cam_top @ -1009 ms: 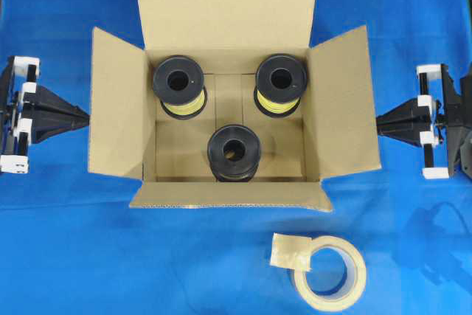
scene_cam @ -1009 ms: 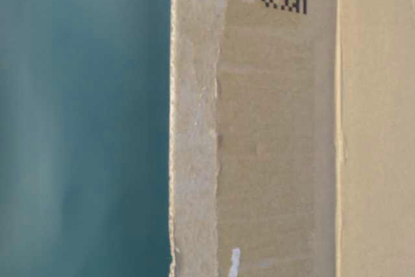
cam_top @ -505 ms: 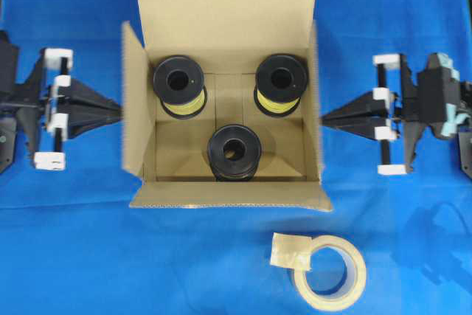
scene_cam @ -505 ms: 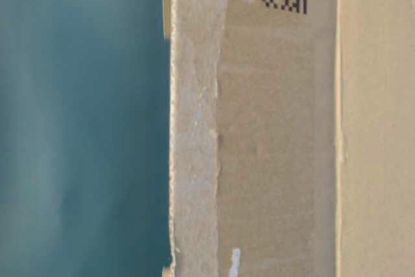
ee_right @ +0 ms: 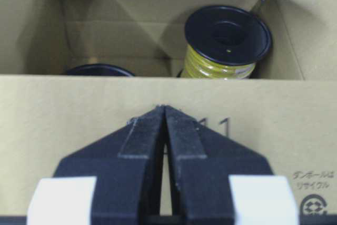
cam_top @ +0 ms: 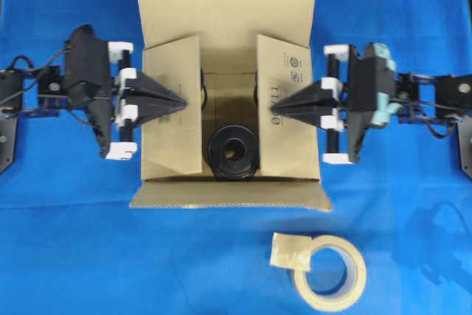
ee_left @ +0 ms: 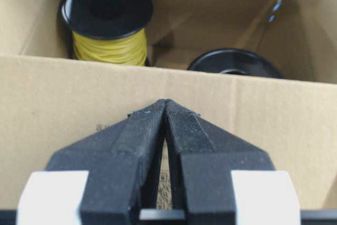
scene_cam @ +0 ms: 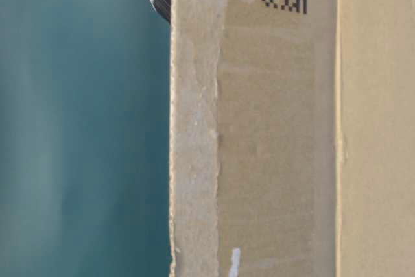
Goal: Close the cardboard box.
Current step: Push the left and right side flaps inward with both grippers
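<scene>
Cardboard box [cam_top: 225, 9] mid-table, side flaps half folded | overhead: my left gripper [cam_top: 179, 100] and right gripper [cam_top: 274, 110] clenched, empty, pressing flaps | wrists: spools [ee_left: 108, 9] close beneath; I fear tips slipping, flaps springing open.

From my remote seat this reads as a robotics lab packing station: a surface [cam_top: 66, 256] draped in plain blue cloth, two fixed arms with black end effectors facing each other (wrist cameras on both), and a tape roll [cam_top: 330, 273] lying ready.
</scene>
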Controlling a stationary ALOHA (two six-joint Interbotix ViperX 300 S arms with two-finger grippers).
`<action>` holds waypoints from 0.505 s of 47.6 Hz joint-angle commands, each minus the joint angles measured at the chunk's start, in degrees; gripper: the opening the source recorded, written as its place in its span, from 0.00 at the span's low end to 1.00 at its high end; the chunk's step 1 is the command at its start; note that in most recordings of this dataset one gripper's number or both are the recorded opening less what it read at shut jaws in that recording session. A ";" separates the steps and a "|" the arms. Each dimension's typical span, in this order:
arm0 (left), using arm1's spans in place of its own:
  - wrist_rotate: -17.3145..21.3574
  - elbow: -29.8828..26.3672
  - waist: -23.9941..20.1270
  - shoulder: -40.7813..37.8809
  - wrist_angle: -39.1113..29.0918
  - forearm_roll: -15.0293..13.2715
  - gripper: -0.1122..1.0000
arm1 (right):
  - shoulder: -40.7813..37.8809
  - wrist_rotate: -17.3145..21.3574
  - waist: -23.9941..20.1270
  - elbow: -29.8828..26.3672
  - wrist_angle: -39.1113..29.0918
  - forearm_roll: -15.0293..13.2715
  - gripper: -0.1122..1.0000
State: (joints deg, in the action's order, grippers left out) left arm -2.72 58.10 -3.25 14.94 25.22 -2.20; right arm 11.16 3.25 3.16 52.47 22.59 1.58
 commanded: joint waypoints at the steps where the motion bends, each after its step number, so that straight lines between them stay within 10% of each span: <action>1: 0.09 -2.20 -0.26 -2.20 0.53 0.00 0.10 | -2.20 -0.09 0.79 -2.02 1.05 0.26 0.10; 24: -0.26 -4.04 -0.79 -9.40 1.85 -0.09 0.10 | -7.56 0.18 1.05 -1.93 4.04 2.02 0.10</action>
State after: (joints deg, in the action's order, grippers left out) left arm -2.99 55.28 -3.52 5.36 26.37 -2.11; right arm 3.08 3.34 4.04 51.33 26.02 3.43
